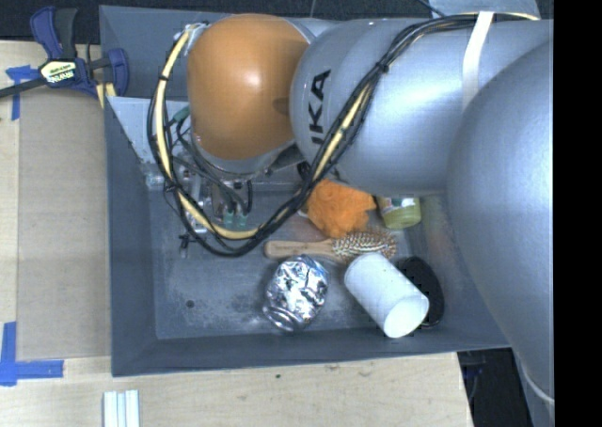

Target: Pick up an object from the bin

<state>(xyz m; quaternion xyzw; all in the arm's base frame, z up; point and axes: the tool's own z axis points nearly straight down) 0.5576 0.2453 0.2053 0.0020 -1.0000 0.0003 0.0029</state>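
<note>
From my station I see the arm's orange wrist cover (246, 86) low over the left half of the grey bin (132, 275). The gripper (222, 207) sits beneath it among looping cables, down near a bare stretch of floor. I cannot tell whether the tool is released or clenched. Nearest to it lies a wooden hairbrush (331, 246), its handle end pointing toward the gripper from the view's right. In front of the brush sits a crumpled foil ball (296, 292), and beside that a white cylinder (386, 295) on its side, against a black object (428, 276). Behind the brush rests an orange fuzzy lump (339, 207), with a small greenish jar (402, 213) next to it
</note>
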